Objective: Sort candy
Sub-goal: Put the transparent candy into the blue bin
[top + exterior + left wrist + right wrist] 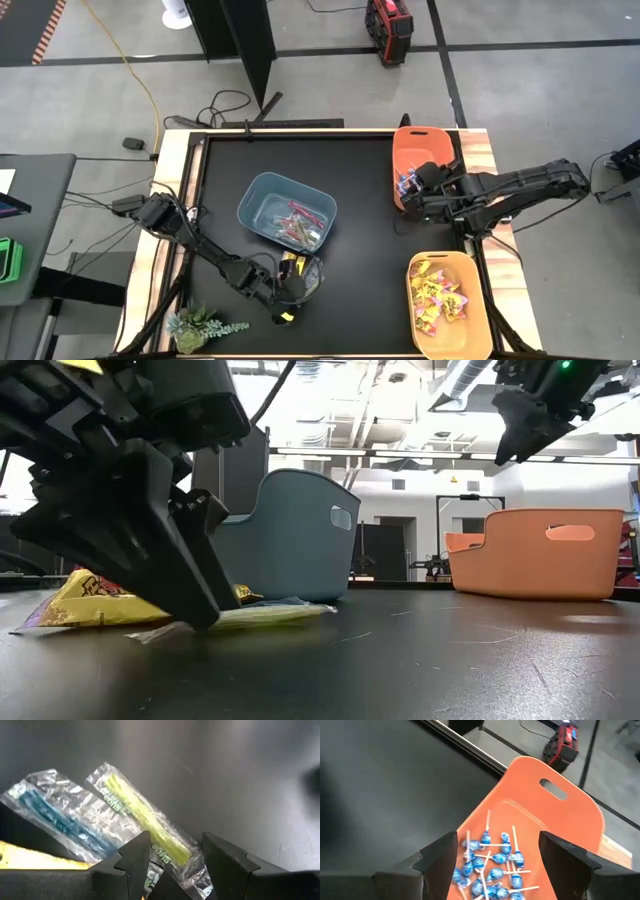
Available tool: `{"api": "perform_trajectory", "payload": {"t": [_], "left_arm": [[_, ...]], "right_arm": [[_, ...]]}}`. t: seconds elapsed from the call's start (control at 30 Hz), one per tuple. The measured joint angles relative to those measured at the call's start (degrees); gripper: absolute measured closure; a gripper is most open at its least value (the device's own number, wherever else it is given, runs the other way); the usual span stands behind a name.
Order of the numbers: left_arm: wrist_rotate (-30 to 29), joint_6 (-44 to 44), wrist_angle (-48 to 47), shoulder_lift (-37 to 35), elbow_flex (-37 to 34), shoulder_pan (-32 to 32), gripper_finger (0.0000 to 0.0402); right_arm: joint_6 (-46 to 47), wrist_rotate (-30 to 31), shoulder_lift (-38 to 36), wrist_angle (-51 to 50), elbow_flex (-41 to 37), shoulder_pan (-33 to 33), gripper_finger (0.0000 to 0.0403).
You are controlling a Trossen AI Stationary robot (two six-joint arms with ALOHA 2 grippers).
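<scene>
The right gripper hangs over the orange bin with its fingers spread wide and nothing in them. Down in that bin lies a heap of blue lollipops on thin white sticks. The left gripper is low on the black table, near the front edge, its fingers apart on either side of a yellow-green candy stick in a clear wrapper. A blue candy stick lies just beside it. The blue-grey bin holds slim pinkish sticks, and the yellow bin holds yellow packets.
</scene>
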Motion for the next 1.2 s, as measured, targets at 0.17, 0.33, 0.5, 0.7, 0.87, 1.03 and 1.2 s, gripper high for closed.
{"api": "perform_trajectory", "payload": {"t": [0.17, 0.33, 0.5, 0.7, 0.87, 1.03, 1.2], "left_arm": [[-0.10, -2.64, -3.94, 0.00, 0.16, 0.45, 0.0228], [-0.71, -2.42, -4.79, 0.00, 0.17, 0.74, 0.0229], [-1.84, -3.10, -5.39, 0.00, 0.15, 1.35, 0.0278], [-1.93, -1.88, -4.60, 0.04, 0.09, 1.81, 0.0385], [-1.88, 1.12, -5.49, -0.73, 1.18, 1.88, 0.0387], [-2.93, 6.74, -6.01, -4.32, 4.71, 1.50, 0.0392], [-4.11, 12.82, -5.94, -8.95, 6.35, 1.44, 0.0393]], "right_arm": [[-0.53, 0.04, 0.00, 3.66, 0.00, 3.86, 0.0112], [-1.50, 0.21, 0.00, 7.83, 0.00, 7.47, 0.0112], [-2.05, 0.87, 0.00, 10.70, 0.02, 10.46, 0.0112], [-2.05, 1.48, 0.02, 12.67, 0.02, 13.51, 0.0112], [-2.27, 3.51, 0.02, 15.64, 0.02, 16.22, 0.0111], [-3.43, 6.23, 0.51, 18.44, 0.02, 19.21, 0.0111], [-4.68, 7.72, 3.37, 20.88, 0.04, 21.41, 0.0111]]}}
